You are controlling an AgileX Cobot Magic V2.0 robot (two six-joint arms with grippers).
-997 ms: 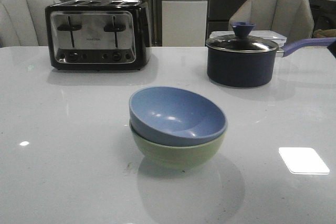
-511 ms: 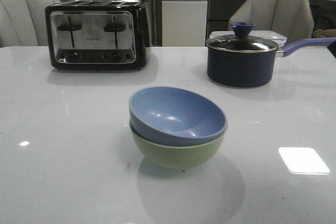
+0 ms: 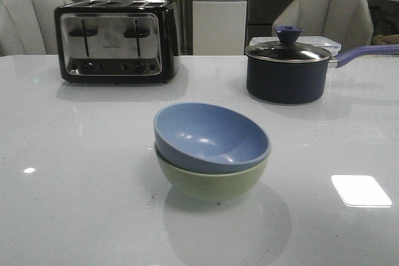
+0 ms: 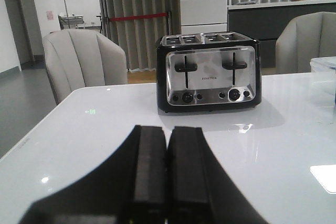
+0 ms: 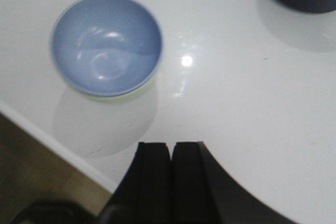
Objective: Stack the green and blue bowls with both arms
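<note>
White worktop (image 3: 75, 154) is carrying a finished-looking stack: the bowls are nesting at its centre.

Toward 11 o'clock a toaster (image 3: 115, 40) is standing and toward 1 o'clock a lidded saucepan (image 3: 288, 71), both well apart from the stack and blocking nothing. The blue bowl (image 3: 211, 136) is sitting inside the green bowl (image 3: 212, 180), so nothing appears left to do. The left claw (image 4: 167, 174) and right claw (image 5: 170, 174) are each pressed together, holding nothing, away from the bowls.

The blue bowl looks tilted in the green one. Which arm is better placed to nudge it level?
Right, probably: the right gripper overlooks the blue bowl; the left gripper faces the toaster.
</note>
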